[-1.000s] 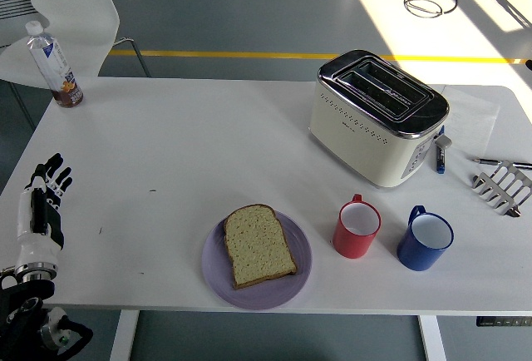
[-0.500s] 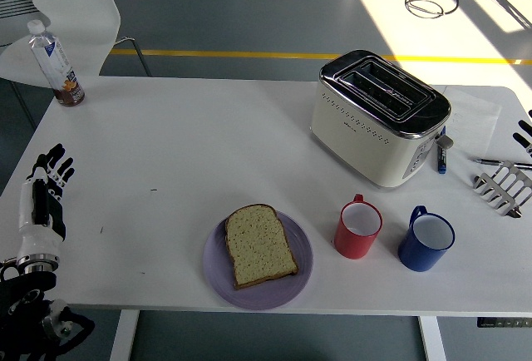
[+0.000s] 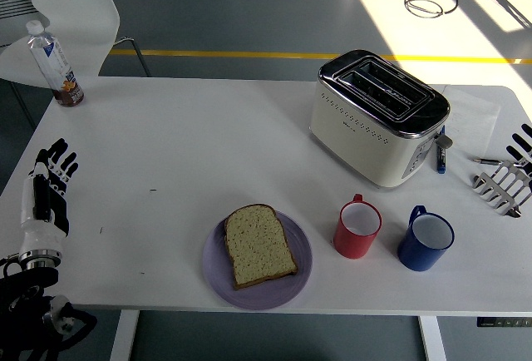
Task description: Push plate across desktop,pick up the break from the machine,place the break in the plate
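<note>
You see the slice of brown-crusted bread [image 3: 258, 245] lying flat on the round lilac plate [image 3: 298, 276] near the table's front edge, left of the red mug [image 3: 357, 229]. Your left hand [image 3: 46, 197] hovers above the table at the left edge, fingers extended and empty. Only the right hand's dark fingertips [image 3: 522, 142] show beside the metal rack [image 3: 501, 185], and you cannot tell their state.

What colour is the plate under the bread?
The plate is light purple, lilac. It shows in the head view, near the table's front edge, with the bread slice lying on it.
</note>
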Action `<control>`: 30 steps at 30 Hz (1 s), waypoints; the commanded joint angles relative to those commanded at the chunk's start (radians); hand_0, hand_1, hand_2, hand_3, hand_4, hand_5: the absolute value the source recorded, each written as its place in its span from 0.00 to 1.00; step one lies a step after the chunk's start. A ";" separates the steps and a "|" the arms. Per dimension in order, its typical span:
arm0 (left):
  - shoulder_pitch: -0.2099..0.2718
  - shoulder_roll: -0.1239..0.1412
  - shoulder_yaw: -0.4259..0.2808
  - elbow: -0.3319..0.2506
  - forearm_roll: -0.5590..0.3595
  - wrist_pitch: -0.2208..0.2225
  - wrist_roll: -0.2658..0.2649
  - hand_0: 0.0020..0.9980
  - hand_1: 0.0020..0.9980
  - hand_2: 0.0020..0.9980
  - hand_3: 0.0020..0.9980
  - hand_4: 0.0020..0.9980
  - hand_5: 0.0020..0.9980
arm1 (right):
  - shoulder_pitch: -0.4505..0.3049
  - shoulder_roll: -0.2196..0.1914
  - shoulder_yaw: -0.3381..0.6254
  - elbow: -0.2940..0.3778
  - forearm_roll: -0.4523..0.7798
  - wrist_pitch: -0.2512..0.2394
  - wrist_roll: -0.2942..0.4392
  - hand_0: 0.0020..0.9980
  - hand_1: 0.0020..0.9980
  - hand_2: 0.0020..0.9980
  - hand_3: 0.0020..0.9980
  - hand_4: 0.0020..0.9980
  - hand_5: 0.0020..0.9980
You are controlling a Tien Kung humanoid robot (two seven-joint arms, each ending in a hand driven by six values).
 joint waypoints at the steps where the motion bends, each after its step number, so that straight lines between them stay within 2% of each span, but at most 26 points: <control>1: 0.000 0.000 -0.001 0.000 -0.002 0.000 0.000 0.84 0.85 0.91 0.81 0.52 1.00 | 0.001 0.001 0.001 -0.005 -0.001 0.001 0.000 0.81 0.79 0.79 0.75 0.51 0.56; 8: 0.006 0.000 0.004 -0.007 -0.034 -0.007 0.001 0.85 0.85 0.90 0.81 0.52 1.00 | -0.003 0.004 0.005 -0.025 -0.003 0.006 0.004 0.81 0.78 0.78 0.75 0.51 0.56; 14: 0.016 0.000 0.011 -0.019 -0.078 -0.032 0.015 0.84 0.85 0.90 0.81 0.51 1.00 | -0.010 0.008 0.006 -0.034 -0.006 0.012 0.001 0.81 0.78 0.78 0.75 0.51 0.56; 19: 0.023 0.000 0.015 -0.032 -0.179 -0.072 0.035 0.84 0.84 0.89 0.81 0.52 1.00 | -0.012 0.007 0.004 -0.038 -0.006 0.005 0.004 0.81 0.78 0.78 0.75 0.51 0.56; 26: 0.032 0.000 0.021 -0.043 -0.380 -0.116 0.052 0.83 0.84 0.89 0.81 0.52 1.00 | -0.015 0.009 0.003 -0.046 -0.001 0.002 0.003 0.80 0.77 0.78 0.75 0.51 0.56; 30: 0.035 0.000 0.021 -0.045 -0.402 -0.119 0.053 0.82 0.82 0.87 0.80 0.51 1.00 | -0.014 0.010 0.002 -0.050 0.001 0.001 0.002 0.80 0.77 0.77 0.74 0.51 0.56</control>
